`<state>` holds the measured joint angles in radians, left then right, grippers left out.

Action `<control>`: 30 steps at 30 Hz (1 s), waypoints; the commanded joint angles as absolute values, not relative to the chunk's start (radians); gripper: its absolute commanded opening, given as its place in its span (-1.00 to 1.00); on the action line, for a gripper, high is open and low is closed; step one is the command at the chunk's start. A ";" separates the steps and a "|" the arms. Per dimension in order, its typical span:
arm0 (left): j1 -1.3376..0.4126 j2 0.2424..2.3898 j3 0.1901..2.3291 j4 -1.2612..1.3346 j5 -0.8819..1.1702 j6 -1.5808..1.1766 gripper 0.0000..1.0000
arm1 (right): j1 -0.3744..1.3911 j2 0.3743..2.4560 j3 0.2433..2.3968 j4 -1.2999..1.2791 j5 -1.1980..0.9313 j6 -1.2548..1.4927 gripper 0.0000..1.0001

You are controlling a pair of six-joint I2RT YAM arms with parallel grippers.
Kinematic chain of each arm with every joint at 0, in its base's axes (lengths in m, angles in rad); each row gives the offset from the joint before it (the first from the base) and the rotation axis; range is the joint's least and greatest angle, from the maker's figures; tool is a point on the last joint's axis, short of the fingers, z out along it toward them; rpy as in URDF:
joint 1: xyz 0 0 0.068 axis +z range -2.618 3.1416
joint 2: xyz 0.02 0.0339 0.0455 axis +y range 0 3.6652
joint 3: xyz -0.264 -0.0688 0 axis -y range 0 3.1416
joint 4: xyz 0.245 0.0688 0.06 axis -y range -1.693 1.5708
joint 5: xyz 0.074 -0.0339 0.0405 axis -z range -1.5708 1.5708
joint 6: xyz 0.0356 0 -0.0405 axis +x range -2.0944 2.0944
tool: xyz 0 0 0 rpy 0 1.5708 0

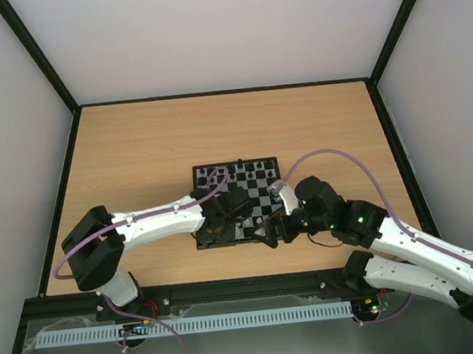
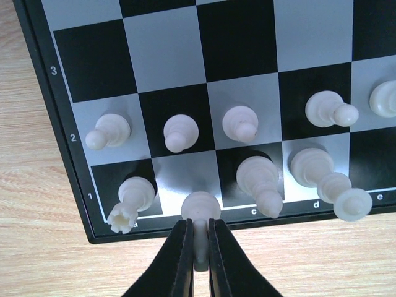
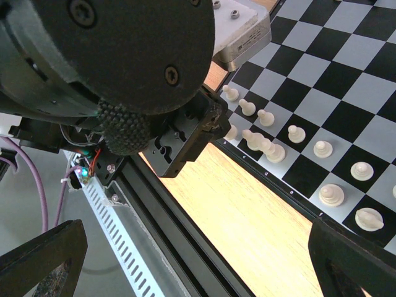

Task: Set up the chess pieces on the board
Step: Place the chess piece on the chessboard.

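Note:
The board (image 2: 235, 37) lies mid-table in the top view (image 1: 259, 193). My left gripper (image 2: 199, 240) is shut on a cream-white piece (image 2: 200, 209) that stands on square b1 at the board's near edge. Beside it stand a white rook (image 2: 133, 198), a bishop (image 2: 260, 179) and a taller piece (image 2: 322, 176), with white pawns (image 2: 180, 132) on row 2. Black pieces (image 1: 240, 170) line the far row. My right gripper (image 3: 198, 266) is wide open and empty above the bare table just off the board's near edge (image 3: 346, 80), to the right of the left gripper (image 1: 225, 226).
The left arm's wrist body (image 3: 124, 62) fills the upper left of the right wrist view, close to my right gripper (image 1: 270, 234). A black frame rail and a slotted white cable duct (image 1: 193, 325) run along the table's near edge. Black frame posts border the table.

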<state>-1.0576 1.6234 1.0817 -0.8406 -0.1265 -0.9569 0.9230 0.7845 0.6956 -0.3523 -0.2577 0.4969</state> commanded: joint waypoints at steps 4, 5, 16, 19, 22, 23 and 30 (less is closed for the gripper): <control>-1.028 1.643 1.053 -0.823 -0.123 -0.941 -0.94 | 0.922 0.767 0.685 -0.347 -0.269 0.489 0.97; -1.027 1.644 1.048 -0.820 -0.124 -0.940 -0.94 | 0.921 0.767 0.685 -0.347 -0.269 0.489 0.97; -1.018 1.654 1.040 -0.796 -0.106 -0.929 -0.85 | 0.922 0.768 0.686 -0.348 -0.269 0.489 0.97; -1.019 1.650 1.049 -0.804 -0.104 -0.931 -0.73 | 0.921 0.769 0.686 -0.348 -0.268 0.489 0.97; -1.023 1.631 1.060 -0.823 -0.113 -0.935 -0.59 | 0.922 0.769 0.686 -0.347 -0.267 0.489 0.97; -1.023 1.625 1.066 -0.829 -0.118 -0.937 -0.54 | 0.922 0.770 0.685 -0.346 -0.267 0.489 0.97; -1.023 1.578 1.118 -0.863 -0.155 -0.931 -0.28 | 0.922 0.784 0.689 -0.352 -0.245 0.492 0.97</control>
<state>-1.0260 1.6287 1.0676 -0.8177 -0.1226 -0.9360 0.9230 0.7807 0.6952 -0.3523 -0.2558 0.4969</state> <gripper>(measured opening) 0.343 0.986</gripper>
